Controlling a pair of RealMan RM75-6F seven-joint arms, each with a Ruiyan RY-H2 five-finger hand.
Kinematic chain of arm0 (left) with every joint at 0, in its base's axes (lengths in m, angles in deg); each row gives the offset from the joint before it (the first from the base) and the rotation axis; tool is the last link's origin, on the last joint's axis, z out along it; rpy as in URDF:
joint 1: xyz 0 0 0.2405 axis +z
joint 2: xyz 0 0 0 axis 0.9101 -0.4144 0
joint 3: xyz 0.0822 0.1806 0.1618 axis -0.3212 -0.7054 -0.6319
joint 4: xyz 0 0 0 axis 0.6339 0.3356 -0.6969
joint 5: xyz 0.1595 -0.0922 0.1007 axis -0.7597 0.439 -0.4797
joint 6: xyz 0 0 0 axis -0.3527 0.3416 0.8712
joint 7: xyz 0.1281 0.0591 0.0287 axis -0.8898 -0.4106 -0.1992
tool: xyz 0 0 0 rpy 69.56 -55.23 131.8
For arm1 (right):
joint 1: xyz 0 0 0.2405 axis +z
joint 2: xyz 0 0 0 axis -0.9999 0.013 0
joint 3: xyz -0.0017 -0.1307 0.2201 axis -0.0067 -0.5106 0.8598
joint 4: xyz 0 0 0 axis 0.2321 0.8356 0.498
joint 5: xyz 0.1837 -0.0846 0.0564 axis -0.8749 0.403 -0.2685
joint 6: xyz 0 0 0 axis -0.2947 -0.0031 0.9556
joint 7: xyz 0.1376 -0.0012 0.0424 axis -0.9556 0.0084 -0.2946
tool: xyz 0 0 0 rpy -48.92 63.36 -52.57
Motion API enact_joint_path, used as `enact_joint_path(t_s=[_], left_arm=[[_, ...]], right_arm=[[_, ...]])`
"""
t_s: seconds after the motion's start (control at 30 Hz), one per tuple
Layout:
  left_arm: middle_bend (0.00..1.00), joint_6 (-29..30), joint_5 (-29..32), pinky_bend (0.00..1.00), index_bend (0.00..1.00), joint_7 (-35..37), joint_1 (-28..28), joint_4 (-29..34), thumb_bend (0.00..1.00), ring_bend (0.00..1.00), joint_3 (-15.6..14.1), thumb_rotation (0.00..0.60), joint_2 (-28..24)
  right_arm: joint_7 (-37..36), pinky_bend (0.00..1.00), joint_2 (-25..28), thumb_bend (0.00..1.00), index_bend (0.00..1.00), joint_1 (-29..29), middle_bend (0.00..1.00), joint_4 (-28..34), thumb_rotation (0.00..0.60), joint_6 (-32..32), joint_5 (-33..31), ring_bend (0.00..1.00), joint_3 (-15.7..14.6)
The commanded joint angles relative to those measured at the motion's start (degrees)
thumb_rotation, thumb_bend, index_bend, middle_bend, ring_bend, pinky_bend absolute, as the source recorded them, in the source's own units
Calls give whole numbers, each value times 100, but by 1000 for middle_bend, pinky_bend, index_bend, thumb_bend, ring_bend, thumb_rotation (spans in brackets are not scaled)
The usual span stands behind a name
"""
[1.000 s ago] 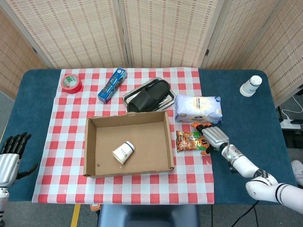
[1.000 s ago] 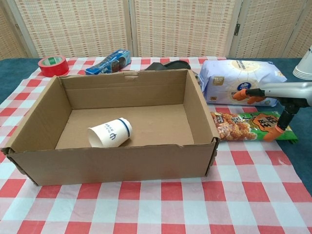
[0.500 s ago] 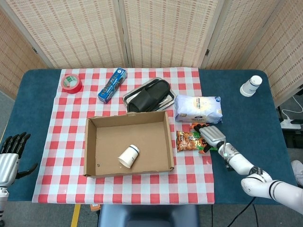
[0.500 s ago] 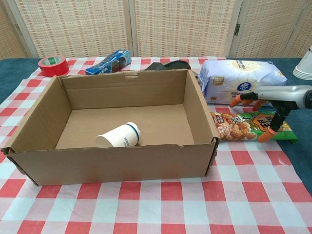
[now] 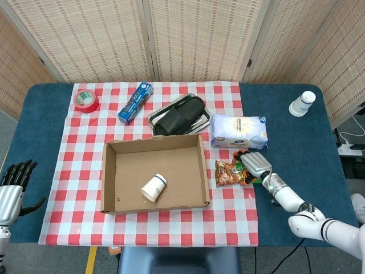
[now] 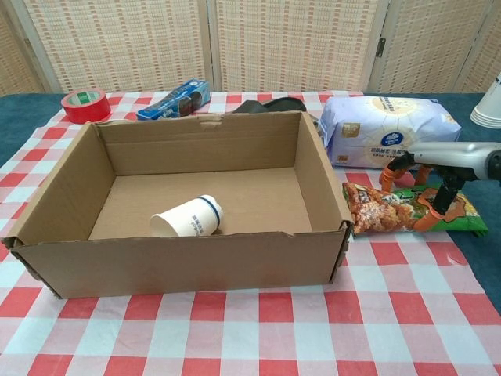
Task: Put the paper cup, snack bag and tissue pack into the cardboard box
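A: The white paper cup with the dark rim band [image 6: 188, 218] lies on its side on the floor of the open brown cardboard box [image 6: 168, 258], so 1 of 3 things is in. The step in hand is the orange-and-green foil snack bag [image 6: 383, 211], which lies on the red-and-white checked tablecloth [image 6: 258, 337] just off the box's wall at 3 o'clock.

B: And the right hand [image 5: 255, 164]?

A: It sits over the bag's far end, orange fingertips [image 6: 423, 222] curled down around it. The bag looks tilted and rucked, so I judge it is pinched. It is not yet clear of the cloth.

B: How to do it well?

A: Lift straight up first, high enough that the dangling end clears the box rim, then carry toward 9 o'clock and let go over the bare floor at the box's 3 o'clock side, away from the cup. The foil is slick and limp, so a firm pinch and a slow carry seem wise.

B: The tissue pack?

A: The pale blue-and-white plastic tissue pack [image 5: 238, 131] lies just beyond the bag, at 12 o'clock from it, near the hand. Avoid nudging it on the lift.

B: The left hand [image 5: 12, 191]?

A: Far off at the table's 8 o'clock edge, fingers spread, holding nothing.
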Motion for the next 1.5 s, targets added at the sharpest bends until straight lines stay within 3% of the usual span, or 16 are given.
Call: enact_joint_path(t_s=[0.03, 0.3, 0.53, 0.83, 1.13, 1.3, 1.5], left_arm=[[0, 0, -7, 0, 0, -21, 2, 1, 221, 0, -9, 600, 5], [0, 11, 24, 0, 0, -17, 16, -3, 219, 0, 4, 600, 4], [0, -13, 26, 0, 0, 25, 7, -15, 219, 0, 3, 600, -7], [0, 58, -20, 0, 0, 63, 31, 5, 220, 0, -2, 600, -25], [0, 71, -50, 0, 0, 62, 33, 17, 220, 0, -11, 600, -31], [0, 78, -65, 0, 0, 45, 37, 29, 220, 0, -22, 600, -31], [0, 104, -98, 0, 0, 1, 42, 44, 220, 0, -33, 600, -23]], right_arm=[[66, 445, -49, 24, 499, -18, 253, -50, 600, -55, -17, 259, 9], [109, 760, -221, 185, 750, -157, 439, -251, 600, -572, 201, 528, 26], [49, 907, -90, 298, 889, -259, 550, -87, 600, -985, 375, 673, 87], [369, 932, 621, 327, 910, -273, 572, 894, 600, -1432, 388, 698, 384], [1376, 935, 1547, 327, 917, 23, 578, 2566, 600, -1817, 17, 705, 1161], [1637, 935, 1444, 327, 917, 374, 578, 3084, 600, -1826, -326, 706, 1564], [1905, 934, 779, 327, 917, 1039, 578, 3025, 600, -1580, -902, 705, 1871]])
